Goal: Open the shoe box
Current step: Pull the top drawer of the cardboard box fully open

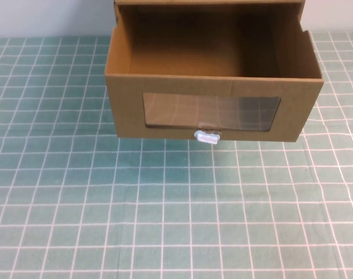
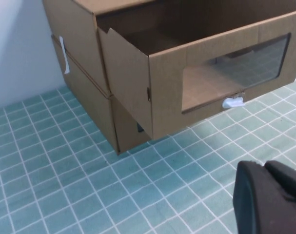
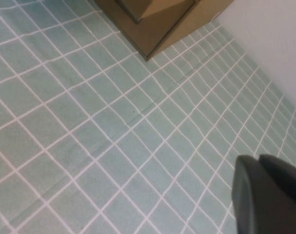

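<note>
1. The shoe box (image 1: 214,84), a brown corrugated-cardboard carton with square edges, stands at the far middle of the table, close to the pale, smooth wall (image 1: 48,17).
2. Its drawer-like inner tray (image 1: 188,58) is slid forward out of the outer sleeve (image 2: 72,29). The tray's top is open, showing bare matte cardboard walls and floor.
3. The tray's flat front panel has a rectangular window of clear glossy film (image 1: 211,112), which reflects the grid pattern.
4. Just under the window's lower edge, at the middle, a small white plastic pull tab (image 1: 207,137) juts out with rounded ends.
5. In the left wrist view the tray's front hangs above the cloth, and a lower cardboard part sits further back under it. A thin white strip (image 2: 64,54) lies on the sleeve's side.
6. The table is covered by a green cloth (image 1: 164,221) printed with a white square grid. It is soft-looking, with a faint crease.
7. The left gripper (image 2: 272,195), black and matte with rounded edges, hovers over the cloth off the box's front left corner, apart from it. I cannot tell whether it is released or clenched.
8. The right gripper (image 3: 267,192), equally black and rounded, hangs above bare cloth with a corner of the box at some distance. It is clenched, with nothing seen in it.
9. Neither gripper shows in the high view.
</note>
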`<action>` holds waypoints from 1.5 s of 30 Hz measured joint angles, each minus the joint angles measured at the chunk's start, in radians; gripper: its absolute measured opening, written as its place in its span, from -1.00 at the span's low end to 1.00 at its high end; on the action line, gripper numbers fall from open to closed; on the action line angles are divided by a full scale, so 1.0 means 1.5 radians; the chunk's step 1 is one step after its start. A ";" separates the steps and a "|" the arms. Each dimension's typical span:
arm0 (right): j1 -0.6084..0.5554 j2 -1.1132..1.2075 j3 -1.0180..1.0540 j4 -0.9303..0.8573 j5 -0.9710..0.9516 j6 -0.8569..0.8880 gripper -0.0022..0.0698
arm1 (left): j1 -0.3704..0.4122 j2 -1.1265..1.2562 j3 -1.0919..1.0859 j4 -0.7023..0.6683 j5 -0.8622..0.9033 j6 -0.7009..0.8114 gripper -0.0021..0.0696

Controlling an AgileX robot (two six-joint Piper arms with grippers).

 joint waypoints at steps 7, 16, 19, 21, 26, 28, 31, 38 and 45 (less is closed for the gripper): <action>0.000 0.000 0.008 0.023 0.000 0.000 -0.97 | 0.000 0.000 0.001 0.005 0.004 0.000 -0.96; 0.000 0.000 0.008 0.027 0.000 0.000 -0.97 | 0.000 0.000 0.011 0.012 -0.052 0.000 -0.96; 0.000 0.000 0.008 0.029 0.000 0.000 -0.98 | 0.000 -0.002 0.036 0.013 -0.092 -0.002 -0.96; 0.000 0.000 0.008 0.029 0.000 0.000 -0.98 | 0.000 -0.019 0.071 0.016 -0.114 -0.011 -0.96; 0.000 0.000 0.008 0.030 0.000 0.000 -0.98 | 0.000 -0.112 0.229 0.066 -0.228 -0.069 -0.96; 0.000 0.000 0.008 0.030 0.000 0.000 -0.98 | 0.005 -0.145 0.293 0.119 -0.274 -0.148 -0.96; 0.000 0.000 0.008 0.030 -0.001 0.000 -0.98 | 0.022 -0.196 0.380 0.209 -0.317 -0.285 -0.96; 0.000 0.000 0.008 0.030 -0.003 0.000 -0.98 | 0.032 -0.209 0.518 0.267 -0.336 -0.331 -0.96; 0.000 0.000 0.008 0.031 -0.004 0.000 -0.98 | 0.032 -0.209 0.525 0.270 -0.326 -0.289 -0.96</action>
